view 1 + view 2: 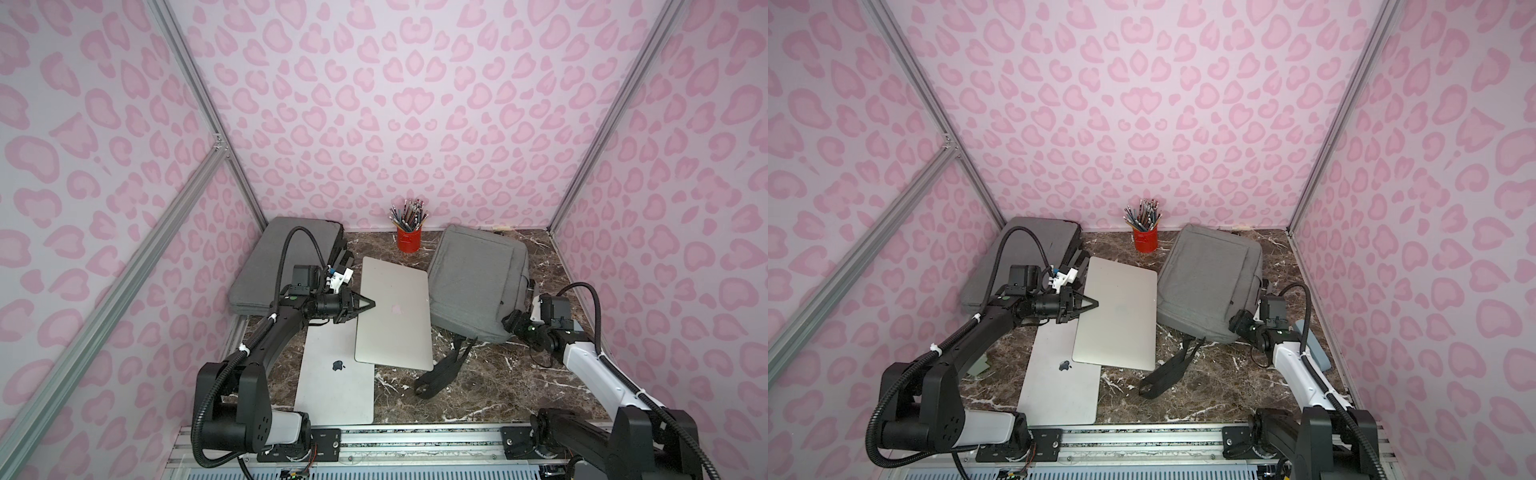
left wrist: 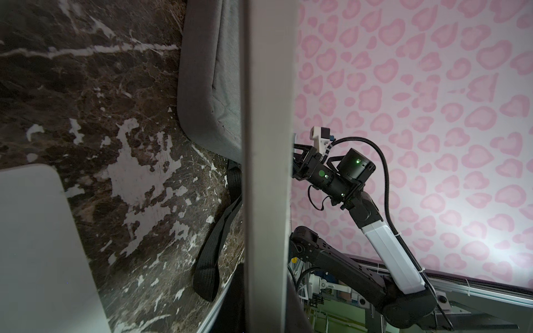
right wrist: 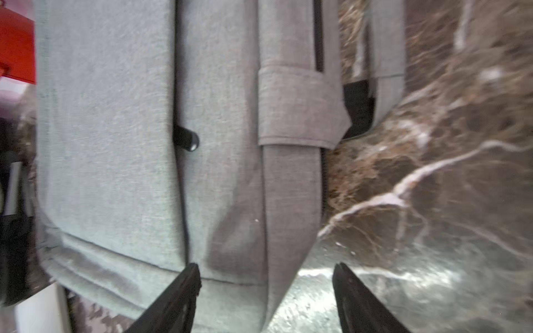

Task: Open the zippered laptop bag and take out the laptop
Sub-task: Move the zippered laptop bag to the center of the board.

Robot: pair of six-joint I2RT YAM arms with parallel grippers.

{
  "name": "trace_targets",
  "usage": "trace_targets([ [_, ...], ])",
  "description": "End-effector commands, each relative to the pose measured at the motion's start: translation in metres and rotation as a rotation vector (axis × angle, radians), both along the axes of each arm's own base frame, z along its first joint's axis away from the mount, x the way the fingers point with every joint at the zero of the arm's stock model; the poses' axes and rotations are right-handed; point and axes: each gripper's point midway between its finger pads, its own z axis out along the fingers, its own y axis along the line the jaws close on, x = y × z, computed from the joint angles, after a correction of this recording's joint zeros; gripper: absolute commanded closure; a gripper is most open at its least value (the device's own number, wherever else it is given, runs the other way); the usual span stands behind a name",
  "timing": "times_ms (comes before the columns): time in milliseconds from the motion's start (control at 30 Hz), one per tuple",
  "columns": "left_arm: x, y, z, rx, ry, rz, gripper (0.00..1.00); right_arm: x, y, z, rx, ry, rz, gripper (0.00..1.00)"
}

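Left tool point(image 1: 371, 304), jaws nearly together, is clamped on the left edge of the laptop point(image 1: 395, 316). The left wrist view looks straight along that edge, so the pinch appears to hold the laptop well up in the air. The laptop is out of any bag, over the middle of the surface point(image 1: 498, 382), with its near-left corner overlapping a second laptop point(image 1: 332, 386) that reaches the near edge. Right tool point(image 3: 265, 272), jaws wide apart and empty, hovers at the near corner of the grey laptop bag point(image 1: 473, 282) by the right edge, one jaw over fabric and one over bare marble, probably placed to steady the bag. A zip pull point(image 3: 187, 139) lies on the bag's front panel. A second bag point(image 1: 282, 257) occupies the far-left corner.
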Motion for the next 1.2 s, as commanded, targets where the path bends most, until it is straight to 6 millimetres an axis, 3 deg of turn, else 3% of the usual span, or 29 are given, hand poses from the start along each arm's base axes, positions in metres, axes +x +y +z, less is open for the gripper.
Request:
trace_targets([
  [0, -0.004, -0.004, 0.010, -0.058, -0.053, -0.055, 0.98, 0.012, 0.021, 0.007, 0.147, -0.052, 0.036, 0.26],
  [200, -0.006, -0.004, -0.002, -0.044, -0.027, -0.054, 0.98, 0.004, 0.012, -0.019, 0.107, 0.036, -0.002, 0.36],
  [400, -0.010, -0.001, -0.014, -0.009, 0.005, -0.050, 0.98, 0.008, -0.007, -0.023, 0.030, 0.051, -0.047, 0.81],
  [567, -0.015, 0.002, -0.028, 0.040, 0.032, -0.042, 0.98, 0.019, -0.040, -0.013, -0.116, 0.051, -0.105, 1.00],
  [900, -0.026, -0.011, -0.056, 0.101, 0.084, -0.072, 0.98, 0.034, -0.084, 0.005, -0.240, 0.035, -0.182, 1.00],
  [1167, -0.042, -0.032, -0.075, 0.092, 0.133, -0.087, 0.98, 0.040, -0.096, 0.007, -0.232, 0.031, -0.190, 1.00],
])
